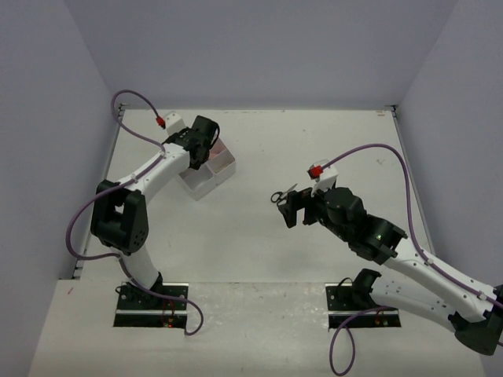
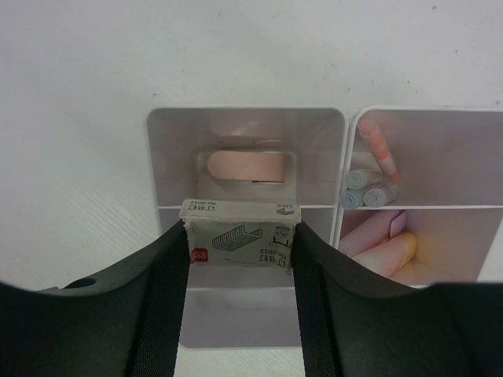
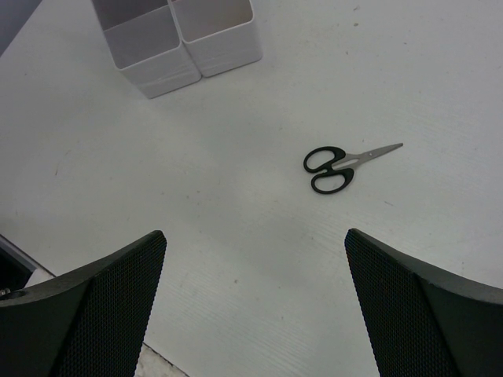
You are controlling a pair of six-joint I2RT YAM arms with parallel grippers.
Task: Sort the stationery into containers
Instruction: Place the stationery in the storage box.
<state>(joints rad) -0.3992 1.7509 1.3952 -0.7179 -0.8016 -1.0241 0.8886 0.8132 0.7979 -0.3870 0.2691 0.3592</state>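
Staple box [image 2: 236, 214] over bins [image 2: 245, 116]
Left claw [image 2: 240, 242] clamps it for dropping; right claw [image 3: 255, 263] gapes empty, scissors [image 3: 333, 167] at 1 o'clock.

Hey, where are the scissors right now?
The scissors lie flat on the table on the right arm's side, just ahead of the open right gripper and well apart from the containers, as the right wrist view shows.

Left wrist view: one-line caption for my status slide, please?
Left gripper holds a staple box above the containers; highlighters sit in the neighbouring compartments.
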